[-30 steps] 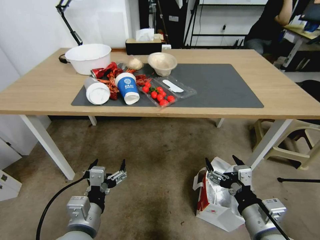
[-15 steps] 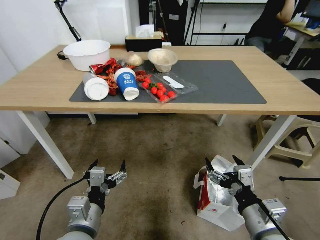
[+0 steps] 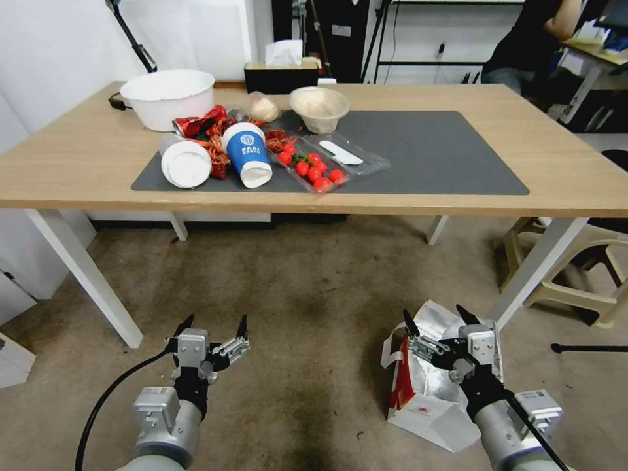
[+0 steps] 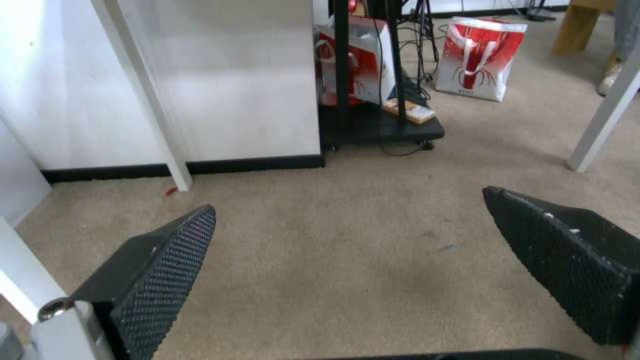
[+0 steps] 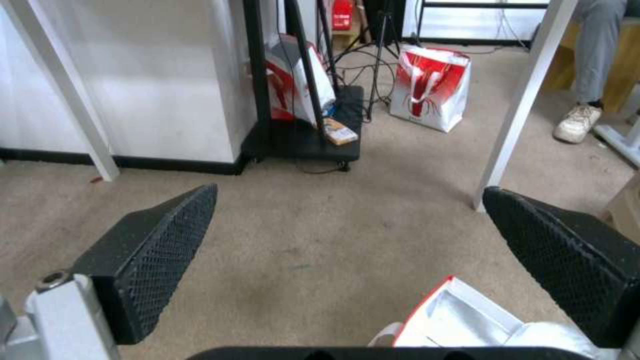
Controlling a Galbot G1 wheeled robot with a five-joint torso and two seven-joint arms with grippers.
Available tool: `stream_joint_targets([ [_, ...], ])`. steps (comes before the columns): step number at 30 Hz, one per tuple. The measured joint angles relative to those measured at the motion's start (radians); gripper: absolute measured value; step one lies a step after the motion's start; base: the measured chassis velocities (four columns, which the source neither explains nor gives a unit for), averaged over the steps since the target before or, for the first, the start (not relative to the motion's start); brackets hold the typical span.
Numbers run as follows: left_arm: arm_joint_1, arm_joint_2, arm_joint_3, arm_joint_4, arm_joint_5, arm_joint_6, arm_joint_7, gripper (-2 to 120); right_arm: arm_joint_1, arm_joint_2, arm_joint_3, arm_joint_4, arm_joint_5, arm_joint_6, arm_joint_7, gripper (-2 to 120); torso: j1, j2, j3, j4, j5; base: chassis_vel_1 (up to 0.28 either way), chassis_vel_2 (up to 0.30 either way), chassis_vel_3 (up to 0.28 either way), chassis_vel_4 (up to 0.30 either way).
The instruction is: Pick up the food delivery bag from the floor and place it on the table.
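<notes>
The food delivery bag (image 3: 428,392) stands on the floor (image 3: 314,294) at the right. It is white with a red side panel, a foil-lined open top and a small red logo. My right gripper (image 3: 435,315) hangs open well above its open top, touching nothing. In the right wrist view, the bag's rim (image 5: 460,315) shows below the open right gripper (image 5: 350,190). My left gripper (image 3: 216,320) is open over bare carpet at the left, and the left wrist view shows this gripper (image 4: 350,205) holding nothing. The table (image 3: 78,163) stands ahead, its grey mat (image 3: 445,150) bare on the right half.
A white bowl (image 3: 167,98), tipped cups (image 3: 247,156), a tomato tray (image 3: 314,171) and a tissue box (image 3: 281,75) crowd the mat's left half and the table behind it. A white table leg (image 3: 533,271) and a beige stool (image 3: 582,275) stand close beside the bag. Another red-and-white bag (image 5: 430,87) sits beyond the table.
The whole head view has shifted, with the table now higher in the picture and more carpet showing, so the camera moved. Both grippers stay open in the same pose.
</notes>
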Motion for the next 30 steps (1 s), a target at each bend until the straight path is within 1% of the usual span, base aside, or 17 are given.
stream_joint_targets([
  [2, -0.001, -0.001, 0.0, 0.001, 0.0, 0.0, 0.0, 100, -0.003, 0.002, 0.0, -0.002, -0.002, 0.001, -0.001, 100, -0.004, -0.014, -0.009, 0.0, 0.0, 0.0, 0.0, 0.0, 0.0],
  [4, -0.001, -0.001, 0.0, 0.001, 0.0, 0.0, 0.001, 100, -0.003, 0.002, 0.0, -0.002, -0.002, 0.002, -0.001, 100, -0.006, -0.017, -0.012, 0.0, 0.0, 0.0, 0.0, 0.0, 0.0],
  [6, -0.001, -0.001, 0.0, 0.003, -0.001, -0.001, 0.001, 100, -0.01, -0.002, 0.0, -0.004, -0.004, 0.006, -0.002, 100, -0.009, -0.03, -0.02, 0.0, 0.0, 0.0, 0.0, 0.0, 0.0],
  [8, -0.001, -0.001, 0.0, 0.003, -0.001, -0.001, 0.001, 100, -0.011, -0.003, 0.0, -0.004, -0.004, 0.007, -0.002, 100, -0.01, -0.032, -0.022, 0.0, 0.0, 0.0, 0.0, 0.0, 0.0],
  [10, -0.002, -0.004, -0.001, 0.005, -0.001, -0.001, 0.001, 100, -0.012, -0.006, 0.001, -0.008, -0.004, 0.009, -0.003, 100, -0.014, -0.045, -0.03, 0.0, 0.0, 0.0, 0.0, 0.0, 0.0],
  [12, -0.003, -0.005, -0.001, 0.006, -0.001, -0.001, 0.001, 100, -0.011, -0.005, 0.002, -0.008, -0.004, 0.009, -0.003, 100, -0.015, -0.048, -0.032, 0.0, 0.0, 0.0, 0.0, 0.0, 0.0],
  [18, -0.008, -0.008, 0.004, 0.016, 0.001, -0.003, 0.001, 100, -0.006, 0.004, 0.001, -0.009, -0.002, 0.008, -0.003, 100, -0.027, -0.077, -0.05, 0.0, 0.0, 0.0, 0.0, 0.0, 0.0],
  [22, -0.01, -0.008, 0.003, 0.016, 0.0, -0.003, 0.001, 100, -0.008, 0.003, 0.001, -0.01, -0.002, 0.008, -0.004, 100, -0.03, -0.087, -0.057, 0.0, 0.0, 0.0, 0.0, 0.0, 0.0],
  [25, -0.01, -0.008, 0.003, 0.017, -0.001, -0.004, 0.001, 100, -0.008, 0.001, 0.002, -0.014, -0.002, 0.008, -0.004, 100, -0.034, -0.104, -0.07, 0.0, 0.0, 0.0, 0.0, 0.0, 0.0],
  [30, -0.009, -0.01, 0.003, 0.018, -0.001, -0.006, 0.001, 100, -0.007, 0.001, 0.001, -0.016, -0.003, 0.008, -0.004, 100, -0.039, -0.118, -0.08, 0.0, 0.0, 0.0, 0.0, 0.0, 0.0],
])
